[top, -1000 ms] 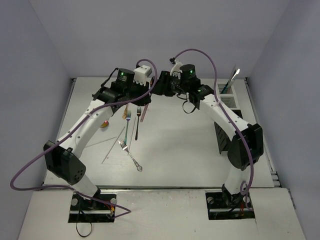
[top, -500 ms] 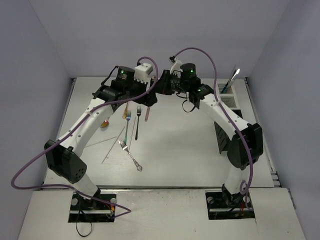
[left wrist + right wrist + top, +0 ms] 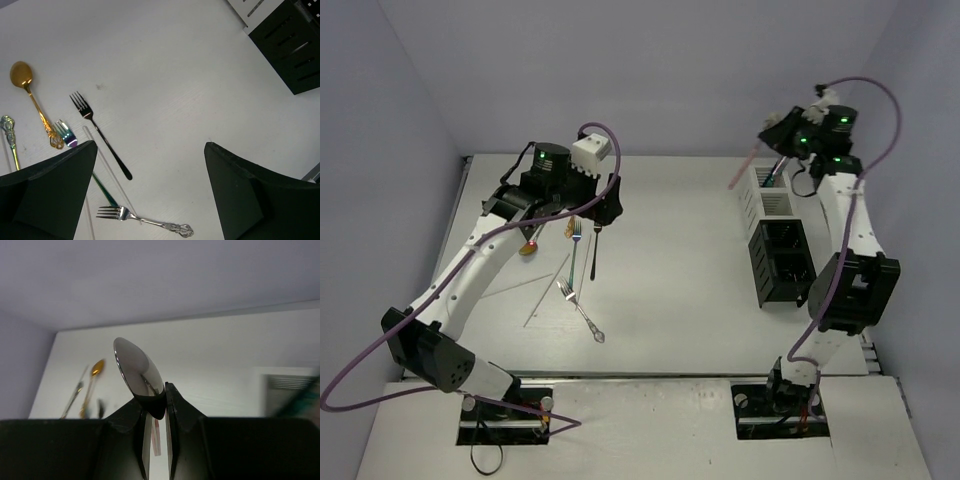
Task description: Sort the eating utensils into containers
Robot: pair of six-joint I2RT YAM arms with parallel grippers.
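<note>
My right gripper [image 3: 165, 390] is shut on a silver spoon [image 3: 137, 369] with a pink handle [image 3: 744, 167]. It hangs at the far right, above the small white container [image 3: 769, 198]. The longer black container [image 3: 781, 262] stands just in front of the white one. My left gripper [image 3: 150, 147] is open and empty, hovering [image 3: 605, 208] over the loose utensils. Below it lie a gold spoon [image 3: 22, 75], a dark fork [image 3: 97, 135], a teal-handled fork [image 3: 65, 134], a silver fork [image 3: 142, 220] and thin pale sticks [image 3: 106, 167].
The loose cutlery [image 3: 578, 270] lies spread at the table's left centre. Both containers stand against the right edge. Purple cables [image 3: 880, 110] loop off both arms. Walls close in at the back and sides.
The right arm has swung from the middle to the far right, carrying the pink-handled spoon. The left gripper opened, letting go of it, and stayed nearly in place.
</note>
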